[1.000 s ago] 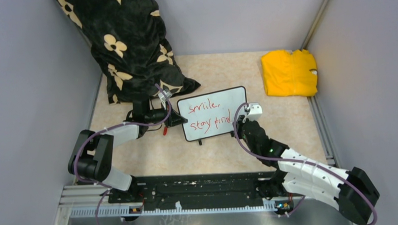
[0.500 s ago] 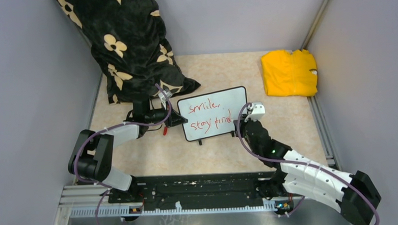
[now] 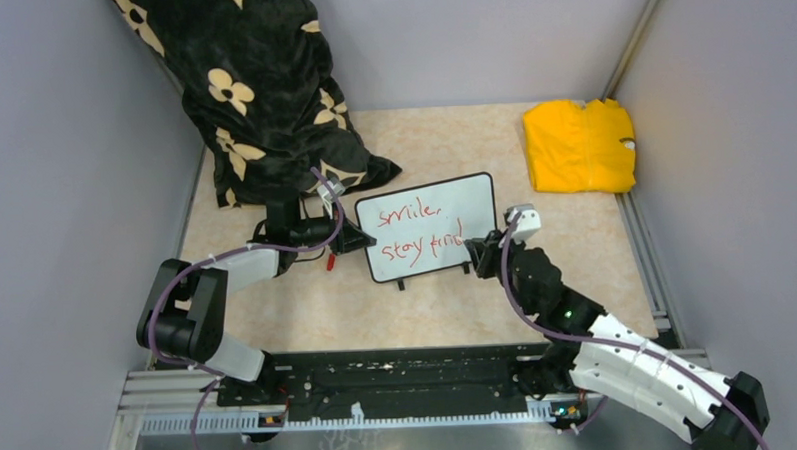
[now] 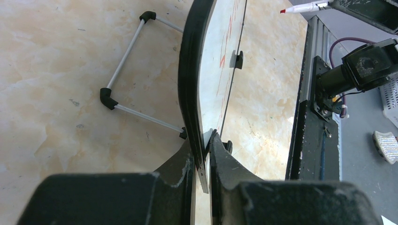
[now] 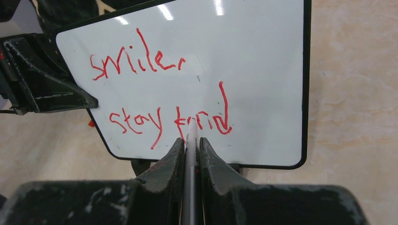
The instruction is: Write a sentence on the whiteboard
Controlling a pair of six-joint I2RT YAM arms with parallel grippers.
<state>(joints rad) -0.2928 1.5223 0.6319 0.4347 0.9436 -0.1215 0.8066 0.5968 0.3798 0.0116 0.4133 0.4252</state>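
The whiteboard [image 3: 429, 199] stands in the middle of the table [image 3: 432, 149] with the red sentence [image 5: 159, 93] across it, its left edge pinched by the left gripper [image 4: 202, 157], likely to steady it, while the right gripper [image 5: 190, 146], jaws pinching a marker [image 5: 190, 161], holds the tip just off the lower line of writing

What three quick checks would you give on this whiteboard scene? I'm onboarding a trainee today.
1. True or false: the left tool is clamped on the edge of the whiteboard.
2. What colour is the sentence?
3. The right tool holds: A) an eraser, B) a marker, C) nothing.

Key: 1 true; 2 red; 3 B.
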